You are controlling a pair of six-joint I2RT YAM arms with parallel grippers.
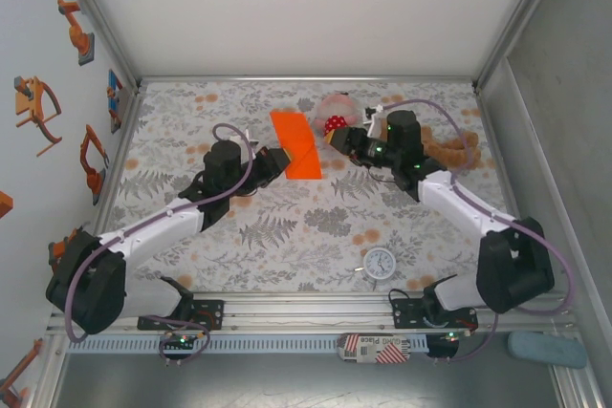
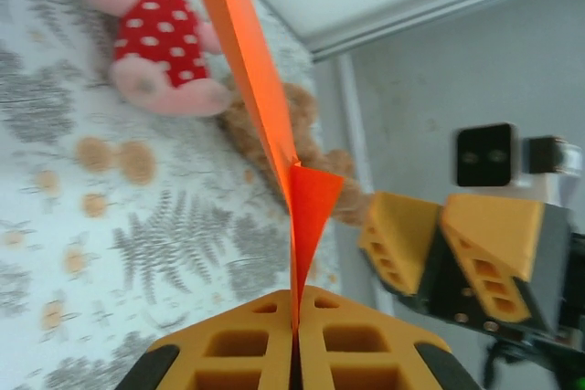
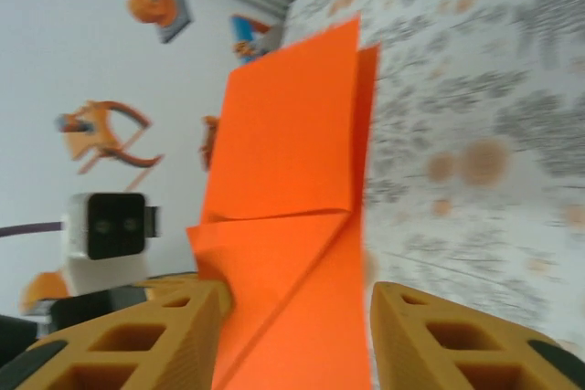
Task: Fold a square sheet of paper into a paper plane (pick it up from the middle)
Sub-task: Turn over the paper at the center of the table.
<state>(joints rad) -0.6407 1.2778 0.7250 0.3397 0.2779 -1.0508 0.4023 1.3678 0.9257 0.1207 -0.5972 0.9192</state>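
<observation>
We see the folded bright orange paper sheet (image 1: 296, 143) lifted over the back middle of the floral-patterned table (image 1: 287, 236). Our left gripper (image 2: 294, 317) is clamped on its left edge. Our right gripper (image 3: 297, 297), jaws parted, faces it nearby.

One orange paper sheet (image 1: 296, 143); two plush toys, a spotted pink one (image 1: 334, 121) and a brown teddy bear (image 1: 451, 151); one white clock (image 1: 380, 263).

bright even light; wrist views softly blurred
</observation>
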